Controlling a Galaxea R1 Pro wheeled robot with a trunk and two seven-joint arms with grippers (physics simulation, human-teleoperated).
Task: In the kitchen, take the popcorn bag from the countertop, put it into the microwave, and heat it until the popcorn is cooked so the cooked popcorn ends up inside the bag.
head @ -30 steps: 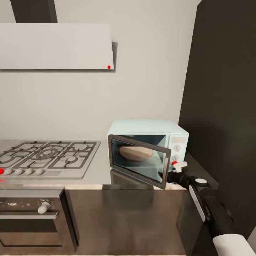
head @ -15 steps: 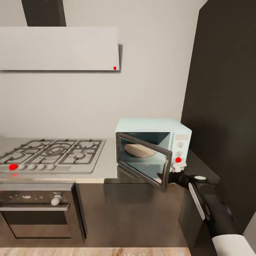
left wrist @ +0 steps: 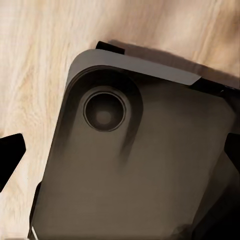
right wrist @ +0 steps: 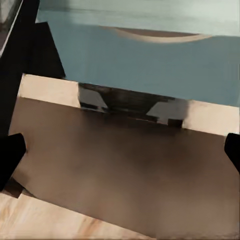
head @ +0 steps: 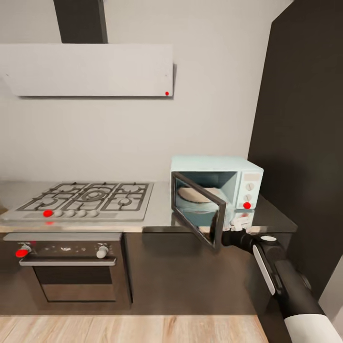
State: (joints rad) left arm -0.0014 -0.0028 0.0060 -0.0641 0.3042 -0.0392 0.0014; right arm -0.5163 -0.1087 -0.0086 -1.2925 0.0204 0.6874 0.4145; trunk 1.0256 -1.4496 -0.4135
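Microwave door half open, right arm at its edge, popcorn bag not yet inside.

Left to right: gas hob [head: 85,199] on the tabletop [head: 159,216]; microwave [head: 216,190] with a bare tan turntable plate [head: 195,194]; right gripper [head: 237,227] at the door [head: 199,214], its jaws' state I cannot tell; the bag appears nowhere here; likely light, soft paper, best pinched at the rolled rim; since a second ago the view has drawn back and the door swung wider.
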